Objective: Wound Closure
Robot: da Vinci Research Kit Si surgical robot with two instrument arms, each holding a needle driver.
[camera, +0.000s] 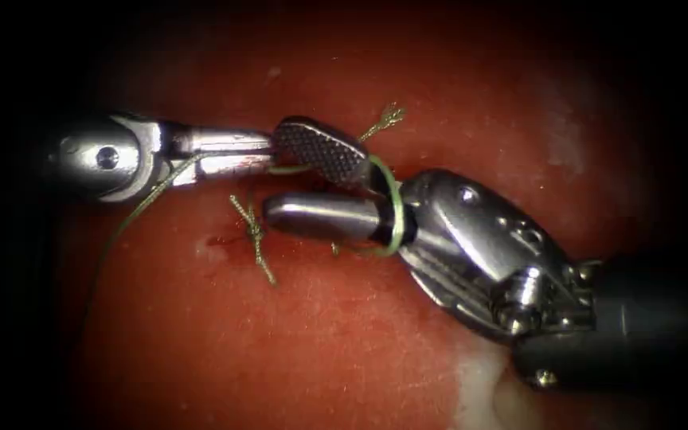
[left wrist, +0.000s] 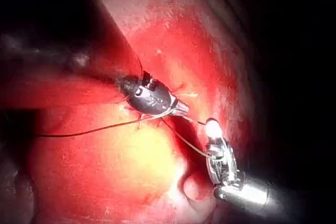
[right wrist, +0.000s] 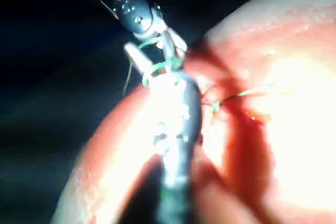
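Observation:
My right tool (camera: 274, 171) comes in from the right with its jaws wide open and nothing between them. Green thread (camera: 396, 209) is looped around the base of those jaws, also seen as the loop (right wrist: 157, 68). My left tool (camera: 268, 154) reaches in from the left, shut on the thread, with its tips at the right tool's ridged upper jaw. From it the thread's tail (camera: 141, 205) trails down to the left. A tied knot with cut ends (camera: 253, 232) sits on the cut in the tissue (camera: 344, 342), and a second frayed end (camera: 388, 118) lies above.
Red fluid wets the tissue around the knot (camera: 216, 240). A pale patch of tissue (camera: 475, 390) lies below the right tool's shaft. In the left wrist view the left tool (left wrist: 182, 109) and the right tool (left wrist: 220, 156) are joined by a taut thread (left wrist: 186, 141).

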